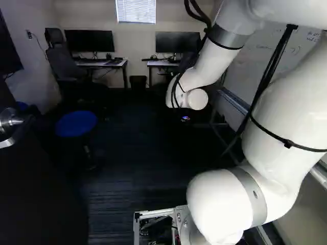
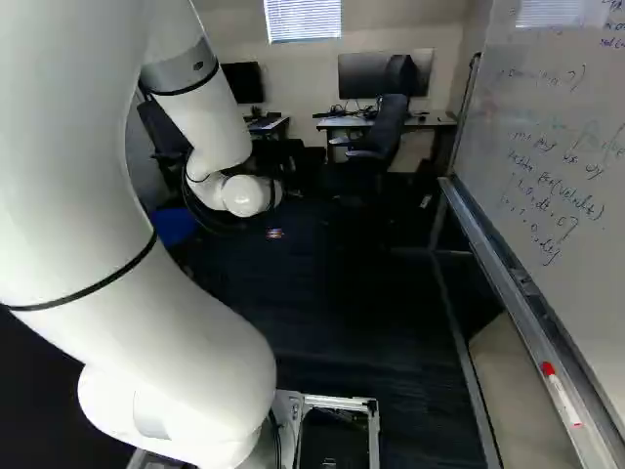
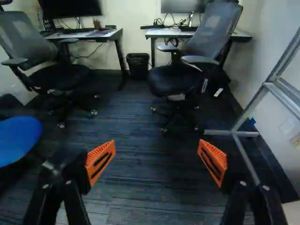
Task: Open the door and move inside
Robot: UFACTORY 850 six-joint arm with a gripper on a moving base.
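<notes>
The door (image 1: 36, 194) stands open at the near left, a dark panel along the edge of the left base view. Its metal handle (image 1: 10, 121) sticks out toward the room. The arm (image 1: 278, 107) rises at the near right of that view and reaches ahead into the room, bent down at its wrist. The gripper (image 1: 185, 118) hangs over the dark floor (image 3: 145, 164), to the right of the handle and well apart from it. Its two fingers stand wide apart, orange pads (image 3: 100, 159) facing each other, with nothing between them but a view of the floor.

At the left, between door and gripper, is a blue stool (image 1: 76, 123). Beyond it, at the far left, a chair (image 3: 56, 77) stands by a desk (image 3: 86, 34) with a screen (image 3: 70, 7). At the far right, a second chair (image 3: 176, 79) stands in front of another desk (image 3: 157, 33), which also bears a screen (image 2: 363, 76). A black bin (image 3: 138, 65) sits between the desks, near the wall. Along the right side runs a whiteboard (image 2: 547, 147) with handwriting, a red-capped marker (image 2: 562, 396) on its ledge (image 2: 518, 313).
</notes>
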